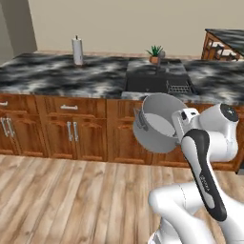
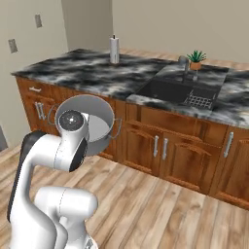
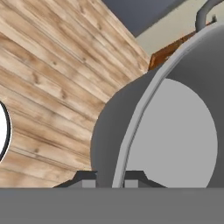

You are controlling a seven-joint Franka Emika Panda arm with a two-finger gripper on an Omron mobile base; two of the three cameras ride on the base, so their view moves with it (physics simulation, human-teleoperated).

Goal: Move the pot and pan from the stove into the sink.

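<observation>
Hand (image 3: 110, 177) pinches the pot's (image 1: 155, 125) rim; pot tipped sideways, mouth facing back toward the arm.

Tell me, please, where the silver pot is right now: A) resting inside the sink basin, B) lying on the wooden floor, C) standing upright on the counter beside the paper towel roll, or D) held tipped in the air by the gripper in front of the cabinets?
D: the pot hangs tilted in front of the cabinets, its rim pinched in the gripper, short of the sink.
</observation>
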